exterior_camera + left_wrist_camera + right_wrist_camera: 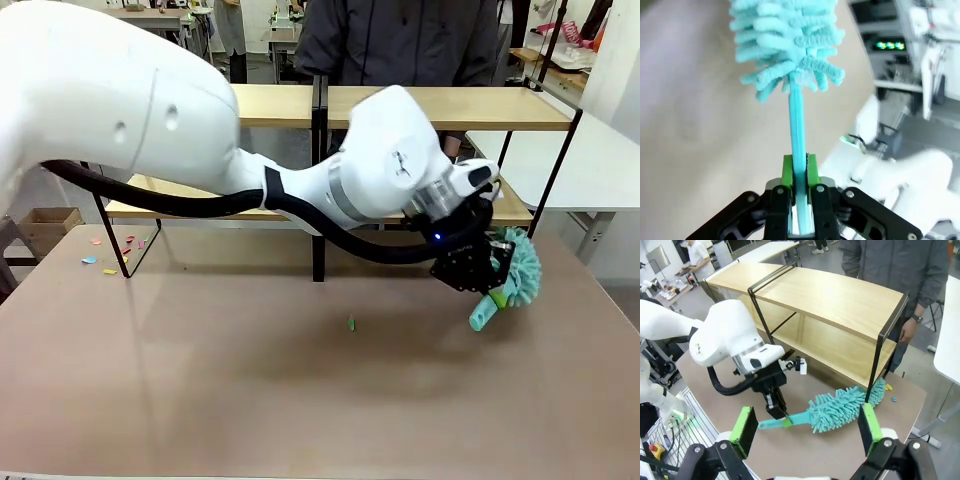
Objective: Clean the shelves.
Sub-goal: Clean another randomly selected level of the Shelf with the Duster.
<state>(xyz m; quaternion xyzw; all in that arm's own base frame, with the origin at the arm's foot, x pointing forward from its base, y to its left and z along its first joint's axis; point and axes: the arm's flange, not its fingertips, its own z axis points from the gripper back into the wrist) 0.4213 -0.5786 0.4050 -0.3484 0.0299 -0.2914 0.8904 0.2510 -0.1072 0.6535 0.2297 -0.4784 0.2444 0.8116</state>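
Teal duster [840, 409] handle clamped in left end effector [800, 172]; right end effector [805, 427] gapes above beige table [200, 380], shelves [840, 305] behind.

Your left arm reaches across to the right, wrist bent down, its end effector [478, 268] clamped tight. Your right end effector [807, 427] hangs high, fingers spread wide.

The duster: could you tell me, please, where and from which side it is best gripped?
Grip the duster by its thin, rigid handle, coming from the end opposite the fluffy head. The left gripper already holds it there, jaws shut across the flat shaft.
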